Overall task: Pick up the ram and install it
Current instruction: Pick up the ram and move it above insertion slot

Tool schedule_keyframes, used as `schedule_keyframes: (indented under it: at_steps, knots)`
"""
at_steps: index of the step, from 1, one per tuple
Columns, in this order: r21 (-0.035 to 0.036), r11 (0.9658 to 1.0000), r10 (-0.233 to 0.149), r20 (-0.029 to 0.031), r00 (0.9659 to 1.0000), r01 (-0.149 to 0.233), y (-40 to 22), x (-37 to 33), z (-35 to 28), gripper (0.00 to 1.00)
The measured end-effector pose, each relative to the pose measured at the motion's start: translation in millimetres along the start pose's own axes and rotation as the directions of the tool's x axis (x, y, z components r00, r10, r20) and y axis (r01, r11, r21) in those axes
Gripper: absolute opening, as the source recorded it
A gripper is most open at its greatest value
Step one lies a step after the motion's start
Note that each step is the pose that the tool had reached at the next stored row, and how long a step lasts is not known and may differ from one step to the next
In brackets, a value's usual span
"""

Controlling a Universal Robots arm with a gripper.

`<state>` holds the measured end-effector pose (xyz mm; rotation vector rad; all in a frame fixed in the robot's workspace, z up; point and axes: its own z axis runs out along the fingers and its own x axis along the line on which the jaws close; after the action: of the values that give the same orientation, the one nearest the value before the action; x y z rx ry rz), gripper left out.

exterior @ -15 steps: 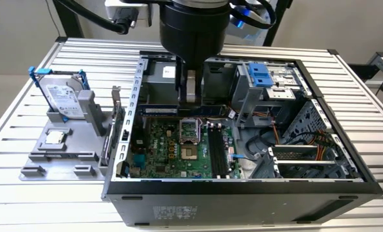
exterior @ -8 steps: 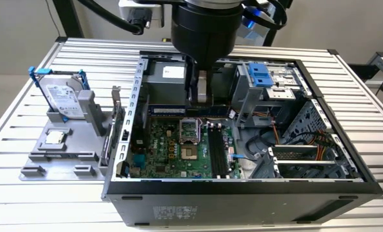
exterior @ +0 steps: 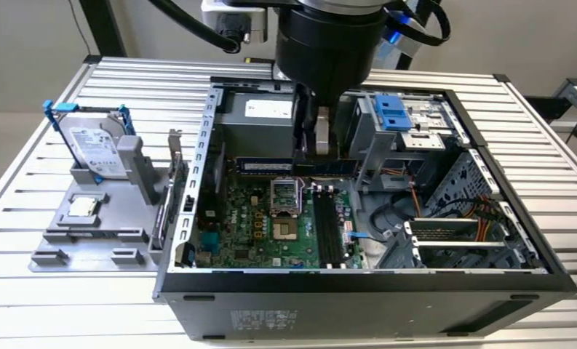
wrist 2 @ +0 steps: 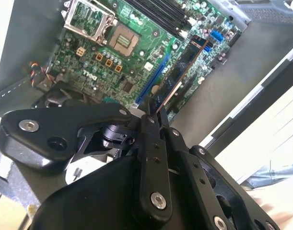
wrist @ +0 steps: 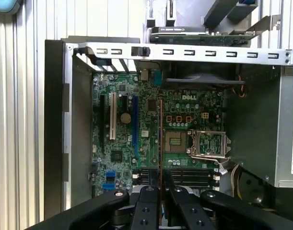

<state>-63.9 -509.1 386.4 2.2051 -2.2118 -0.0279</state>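
Note:
My gripper hangs inside the open computer case, shut on the ram. The ram is a dark blue stick held level above the green motherboard, over its far end. In the second wrist view the ram juts straight out from the closed fingertips. The first wrist view shows the ram edge-on as a thin line running out from my gripper across the board. The black memory slots lie lower and nearer the case front, beside the processor socket; in the first wrist view these slots lie close to the fingers.
The case's metal walls and the drive cage with a blue bracket hem in the arm. Cables and metal drive bays fill the case's right part in the exterior view. Outside the case, a grey fixture holds a hard drive and a processor chip.

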Motion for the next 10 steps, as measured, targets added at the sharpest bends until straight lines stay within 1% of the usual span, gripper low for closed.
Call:
schedule_keyframes:
  at_steps: [10]
  knots:
    - [-0.001, 1.0, 0.0, 0.0, 1.0, 0.0, -16.5, -0.1, -0.4, 0.0]
